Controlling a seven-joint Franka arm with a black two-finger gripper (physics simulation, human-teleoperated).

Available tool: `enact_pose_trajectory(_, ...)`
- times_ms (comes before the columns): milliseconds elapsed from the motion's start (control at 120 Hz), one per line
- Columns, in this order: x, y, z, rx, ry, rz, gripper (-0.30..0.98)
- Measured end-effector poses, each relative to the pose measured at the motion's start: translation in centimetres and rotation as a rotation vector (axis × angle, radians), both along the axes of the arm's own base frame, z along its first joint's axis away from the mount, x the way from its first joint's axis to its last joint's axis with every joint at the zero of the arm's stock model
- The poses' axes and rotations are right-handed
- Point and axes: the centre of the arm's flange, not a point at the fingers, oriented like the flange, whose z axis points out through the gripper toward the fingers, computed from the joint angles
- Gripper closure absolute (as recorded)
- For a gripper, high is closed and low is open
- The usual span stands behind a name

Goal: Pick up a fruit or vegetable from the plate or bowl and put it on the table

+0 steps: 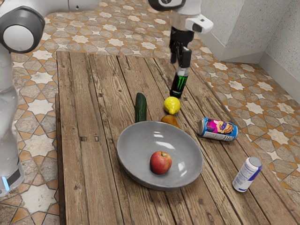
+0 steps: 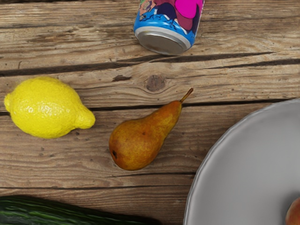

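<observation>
See the red apple [image 1: 161, 162] inside the grey bowl [image 1: 131, 154] on the counter [image 1: 79, 187]. Notice the pear [image 2: 140, 136] near the bowl, then the lemon [image 2: 44, 108] and cucumber [image 1: 140, 108]; farther out, patterned can [image 1: 218, 130] on its side, white can [image 1: 247, 174] and black can [image 1: 179, 84] upright. Hold the claw [image 1: 179, 63] raised, released.

A pear [image 2: 138, 140], brown-orange with a thin stem, lies on its side on the wooden table [image 2: 56, 173], between a yellow lemon [image 2: 44, 108] and a gray bowl [image 2: 248, 164]. The stem points away from the lemon. A dark green cucumber [image 2: 51, 213], the metal end of a colorful can [image 2: 164, 40] and the edge of a reddish apple [image 2: 294, 214] inside the bowl are partly visible.
</observation>
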Motion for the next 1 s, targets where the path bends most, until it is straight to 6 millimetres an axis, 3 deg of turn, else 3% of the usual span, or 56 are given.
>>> enact_pose_trajectory(317, -0.2, 2.0, 1.3, 0.011, -0.028, -0.048, 0.0)
enact_pose_trajectory(492, -0.4, 3.5, 1.1, 0.035, -0.009, -0.054, 0.0)
enact_pose_trajectory(708, -2.1, 4.4, 1.1, 0.031, 0.059, -0.07, 0.0)
enact_pose_trajectory(758, -3.0, 4.3, 0.3, 0.025, 0.075, -0.078, 0.0)
enact_pose_trajectory(808, -4.3, 2.3, -1.0, 0.017, 0.082, -0.125, 0.0)
enact_pose_trajectory(867, -6.5, -4.2, -2.9, 0.01, 0.09, -0.266, 0.0)
enact_pose_trajectory(900, -7.8, -6.7, -3.9, 0.008, 0.092, -0.327, 0.0)
enact_pose_trajectory(950, -8.9, -8.9, -5.0, 0.014, 0.091, -0.38, 0.0)
enact_pose_trajectory(1000, -9.8, -9.8, -5.8, 0.019, 0.083, -0.409, 0.0)
